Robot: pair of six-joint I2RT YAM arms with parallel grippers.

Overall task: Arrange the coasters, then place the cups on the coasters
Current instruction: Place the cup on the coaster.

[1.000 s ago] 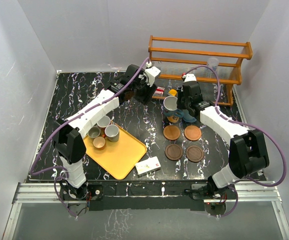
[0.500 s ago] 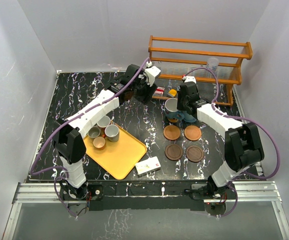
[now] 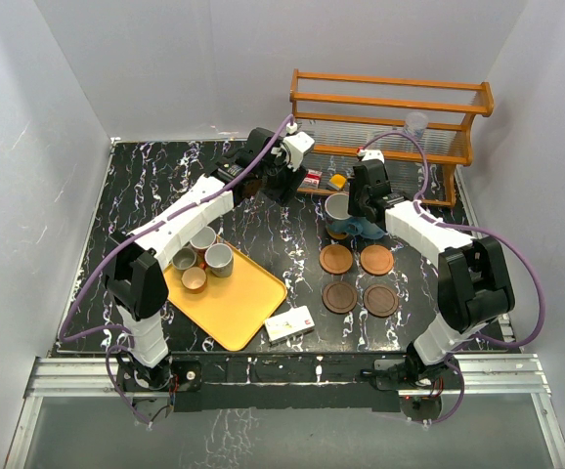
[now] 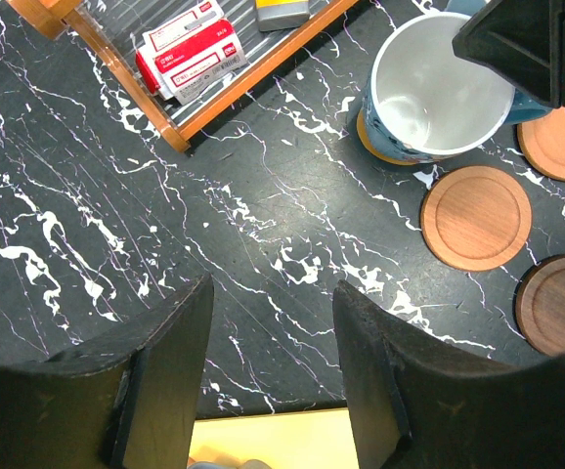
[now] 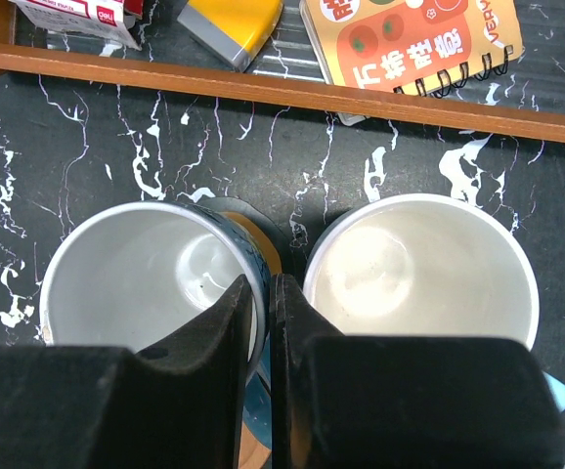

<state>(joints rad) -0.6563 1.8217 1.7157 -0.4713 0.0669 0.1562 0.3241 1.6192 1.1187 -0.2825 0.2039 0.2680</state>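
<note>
The right arm (image 3: 429, 234) has been swung slightly inward at the elbow, its right gripper (image 5: 266, 288) pinched tight on the rim of the blue cup (image 5: 136, 269), which is held over an orange-brown coaster (image 4: 369, 145), while the left gripper (image 4: 273, 362) is kept half open and empty above the marbled table (image 4: 263, 225).

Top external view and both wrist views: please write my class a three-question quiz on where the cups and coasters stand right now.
1. True or false: the right fingers are shut on the rim of the blue cup.
2. In the top view, how many coasters lie bare, with no cup on them?
3. The four cups on the left side stand: A) on coasters; B) on the yellow tray; C) stacked inside one another.

Key: 1 true; 2 four; 3 B.
</note>
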